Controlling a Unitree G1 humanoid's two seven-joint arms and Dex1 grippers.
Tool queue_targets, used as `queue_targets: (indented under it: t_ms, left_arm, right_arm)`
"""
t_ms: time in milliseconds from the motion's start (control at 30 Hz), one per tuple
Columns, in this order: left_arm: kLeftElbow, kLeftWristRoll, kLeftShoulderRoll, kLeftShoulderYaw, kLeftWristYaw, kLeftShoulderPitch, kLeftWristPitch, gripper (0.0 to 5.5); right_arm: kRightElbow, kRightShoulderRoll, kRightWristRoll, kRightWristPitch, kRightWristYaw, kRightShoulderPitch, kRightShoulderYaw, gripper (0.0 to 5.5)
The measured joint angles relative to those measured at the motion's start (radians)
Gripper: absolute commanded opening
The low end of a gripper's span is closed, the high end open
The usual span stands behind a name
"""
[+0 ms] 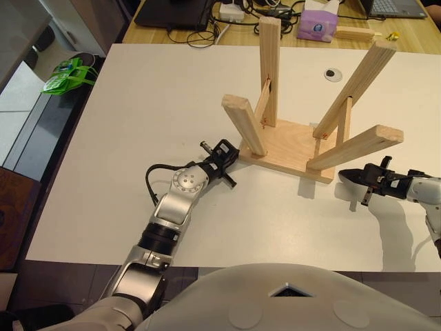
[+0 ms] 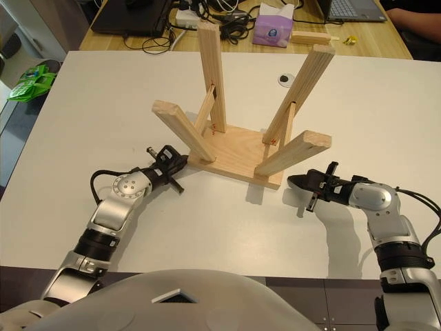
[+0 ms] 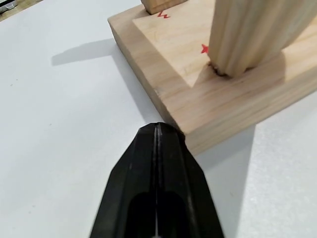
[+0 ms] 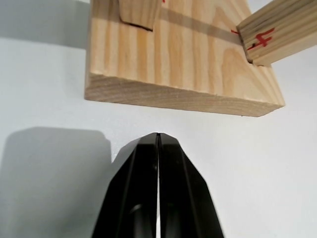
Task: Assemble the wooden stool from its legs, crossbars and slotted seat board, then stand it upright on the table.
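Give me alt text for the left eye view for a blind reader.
A wooden stool lies upside down on a white table, seat board flat and four legs splayed upward. The left gripper, shut, is at the board's near left corner; the right gripper, shut, is just off its near right corner.

Stool (image 1: 288, 153) sits upside down on the table (image 1: 138, 103), legs (image 1: 269, 69) up. Left gripper (image 1: 233, 154) at its 9 o'clock corner; right gripper (image 1: 343, 176) near its 4 o'clock corner.
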Motion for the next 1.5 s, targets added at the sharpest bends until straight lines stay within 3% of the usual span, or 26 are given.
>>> queue_targets:
  t_ms: [400, 1500]
  left_arm:
    - [-0.139, -0.019, 0.000, -0.030, -0.029, 0.044, 0.119, 0.04]
    - [-0.144, -0.020, 0.006, -0.032, -0.036, 0.044, 0.130, 0.04]
  right_arm:
    - [0.029, -0.002, 0.009, -0.012, 0.001, -0.003, -0.009, 0.00]
    - [0.050, -0.015, 0.019, -0.040, 0.047, -0.026, 0.012, 0.00]
